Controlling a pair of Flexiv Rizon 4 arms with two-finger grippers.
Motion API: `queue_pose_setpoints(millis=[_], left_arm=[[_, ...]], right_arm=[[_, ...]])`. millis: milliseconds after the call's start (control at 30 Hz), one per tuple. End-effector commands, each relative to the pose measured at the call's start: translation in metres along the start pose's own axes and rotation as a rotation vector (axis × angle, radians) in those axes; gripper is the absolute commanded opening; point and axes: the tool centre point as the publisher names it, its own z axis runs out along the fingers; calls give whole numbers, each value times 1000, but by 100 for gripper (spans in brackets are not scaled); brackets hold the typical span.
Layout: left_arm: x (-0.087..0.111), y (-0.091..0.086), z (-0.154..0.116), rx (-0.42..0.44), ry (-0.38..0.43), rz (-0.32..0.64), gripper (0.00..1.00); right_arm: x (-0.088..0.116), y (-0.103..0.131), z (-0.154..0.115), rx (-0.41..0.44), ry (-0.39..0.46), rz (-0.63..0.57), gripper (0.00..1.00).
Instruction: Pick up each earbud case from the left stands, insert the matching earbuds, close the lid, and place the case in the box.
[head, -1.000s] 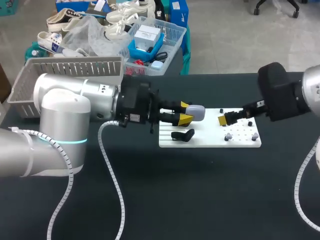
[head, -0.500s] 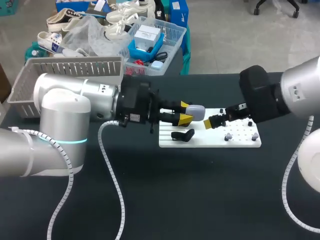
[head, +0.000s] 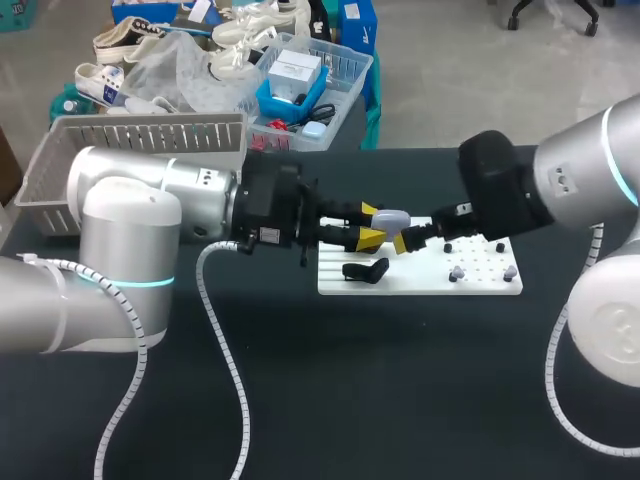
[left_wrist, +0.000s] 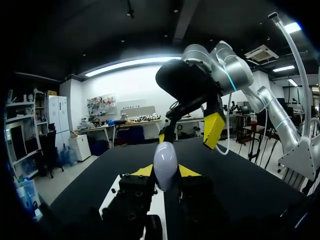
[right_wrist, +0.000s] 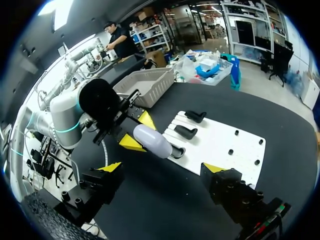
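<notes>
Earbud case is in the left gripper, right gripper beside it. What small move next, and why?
Probably ease the right gripper a little nearer the earbud case, lining it up to work the lid. The left gripper is shut on the case, which looks closed, while the right gripper is open, empty and just short of it.

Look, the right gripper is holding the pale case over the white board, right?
No, the left gripper holds the pale case over the white board. The left wrist view shows it pinched between that gripper's yellow fingers; the right gripper is open nearby.
</notes>
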Motion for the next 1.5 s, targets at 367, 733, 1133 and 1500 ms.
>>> queue_pose_setpoints(millis=[367,733,1133,1500], left_arm=[[1,2,1,2,-1,1,0],[1,2,1,2,-1,1,0],[1,2,1,2,-1,1,0],[1,2,1,2,-1,1,0]], right_arm=[[-10,-10,14,23,-8,24,100],[-13,-17,17,37,-8,38,100],[-14,-23,18,46,-7,50,100],[-18,-21,15,42,-13,50,100]])
